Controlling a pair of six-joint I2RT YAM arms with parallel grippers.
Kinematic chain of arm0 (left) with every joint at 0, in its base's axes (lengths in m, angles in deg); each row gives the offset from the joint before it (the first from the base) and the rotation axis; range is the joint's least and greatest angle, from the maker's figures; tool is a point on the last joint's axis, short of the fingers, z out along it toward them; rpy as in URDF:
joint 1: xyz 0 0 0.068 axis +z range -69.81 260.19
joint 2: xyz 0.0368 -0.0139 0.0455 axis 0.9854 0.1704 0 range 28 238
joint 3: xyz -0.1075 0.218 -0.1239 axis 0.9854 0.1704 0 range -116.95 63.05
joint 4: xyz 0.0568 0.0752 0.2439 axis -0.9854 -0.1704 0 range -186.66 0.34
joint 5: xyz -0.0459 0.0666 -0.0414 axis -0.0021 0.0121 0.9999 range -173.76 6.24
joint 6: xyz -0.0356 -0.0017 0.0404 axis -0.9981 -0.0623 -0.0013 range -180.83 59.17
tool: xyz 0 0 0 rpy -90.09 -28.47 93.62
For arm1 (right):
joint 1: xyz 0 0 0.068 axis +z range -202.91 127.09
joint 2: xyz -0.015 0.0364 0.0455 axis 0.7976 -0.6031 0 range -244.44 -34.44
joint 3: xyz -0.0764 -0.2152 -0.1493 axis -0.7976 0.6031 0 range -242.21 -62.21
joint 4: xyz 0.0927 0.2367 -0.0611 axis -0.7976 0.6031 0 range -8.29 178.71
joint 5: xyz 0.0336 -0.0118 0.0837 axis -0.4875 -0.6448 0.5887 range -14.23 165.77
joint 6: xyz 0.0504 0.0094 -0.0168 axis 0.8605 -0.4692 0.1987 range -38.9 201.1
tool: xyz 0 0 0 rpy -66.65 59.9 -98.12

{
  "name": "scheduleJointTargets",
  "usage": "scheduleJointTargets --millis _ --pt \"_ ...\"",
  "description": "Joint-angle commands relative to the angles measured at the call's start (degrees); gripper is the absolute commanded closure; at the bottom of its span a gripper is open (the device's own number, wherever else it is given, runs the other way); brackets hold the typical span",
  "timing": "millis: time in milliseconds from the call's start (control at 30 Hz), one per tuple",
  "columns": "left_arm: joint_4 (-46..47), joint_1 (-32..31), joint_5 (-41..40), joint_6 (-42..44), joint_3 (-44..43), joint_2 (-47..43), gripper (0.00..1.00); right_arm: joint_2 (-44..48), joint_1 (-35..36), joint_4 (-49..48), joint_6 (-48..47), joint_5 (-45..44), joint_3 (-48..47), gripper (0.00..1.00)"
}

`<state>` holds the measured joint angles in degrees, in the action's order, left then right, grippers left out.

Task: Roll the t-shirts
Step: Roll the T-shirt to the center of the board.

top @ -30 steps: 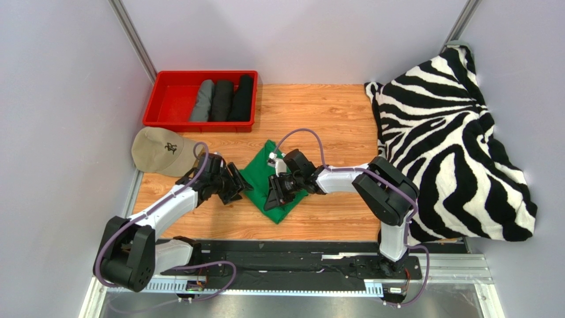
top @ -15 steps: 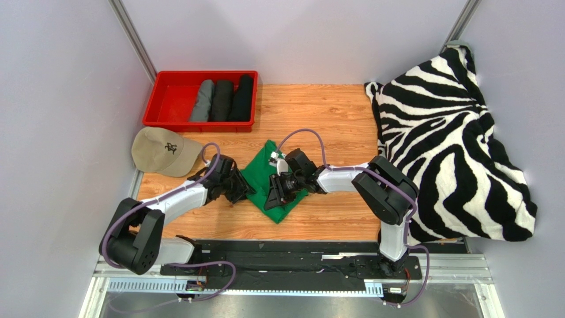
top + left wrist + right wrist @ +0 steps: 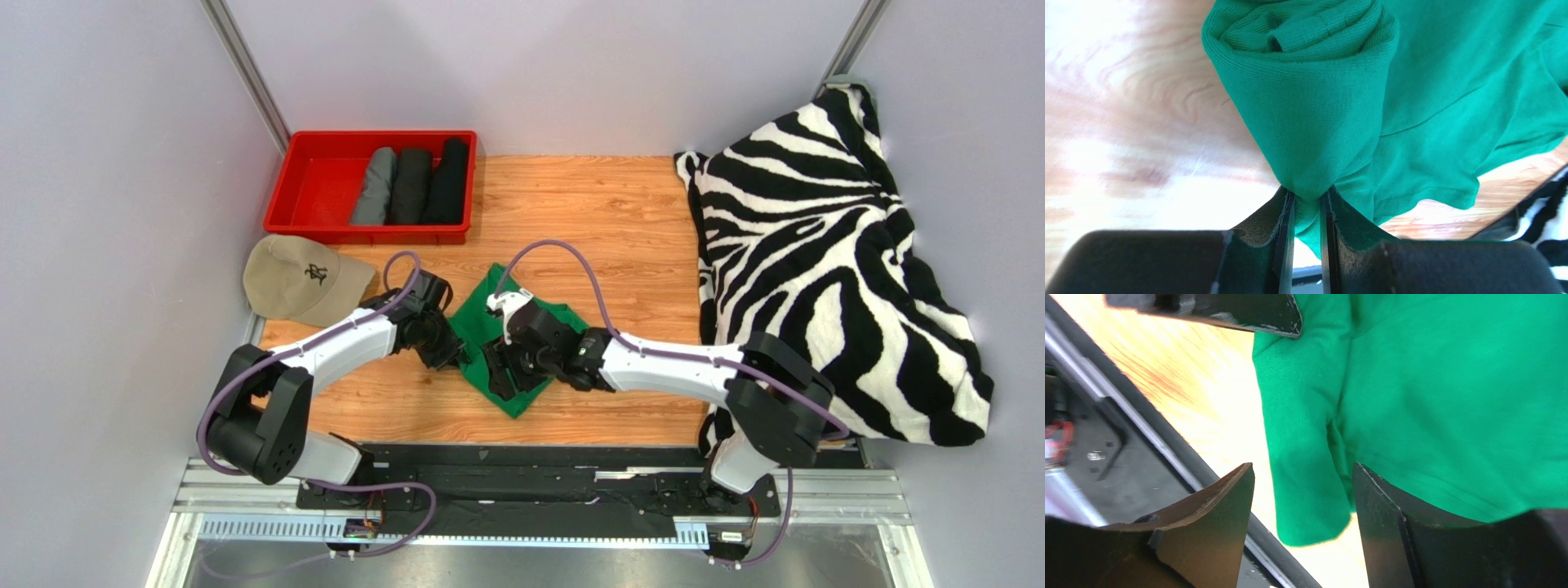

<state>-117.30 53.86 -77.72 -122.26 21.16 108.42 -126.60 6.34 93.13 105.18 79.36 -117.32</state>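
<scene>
Wrist views alone show it: left tool (image 3: 1305, 205) clamped on green t-shirt (image 3: 1438, 92), right tool (image 3: 1303, 478) spread apart above it.

White arms (image 3: 331, 349), blk joints (image 3: 252, 441) (purple cables (image 3: 558, 243))

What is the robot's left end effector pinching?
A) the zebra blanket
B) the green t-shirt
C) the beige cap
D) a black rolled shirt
B: the left wrist view shows the left end effector shut on a bunched fold of the green t-shirt.
</scene>
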Motion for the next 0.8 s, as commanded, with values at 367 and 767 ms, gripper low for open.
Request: scheduleJointTargets --millis 367,767 --pt "-11.12 -0.30 -0.59 3.33 -5.22 0.43 0.78 -7.76 23.71 10.02 -15.81 -44.36 -11.59 0.32" --pt "-12.26 -0.30 -0.95 4.74 -7.07 1.49 0.78 -19.02 26.01 13.98 -16.34 -50.26 -16.08 0.33"
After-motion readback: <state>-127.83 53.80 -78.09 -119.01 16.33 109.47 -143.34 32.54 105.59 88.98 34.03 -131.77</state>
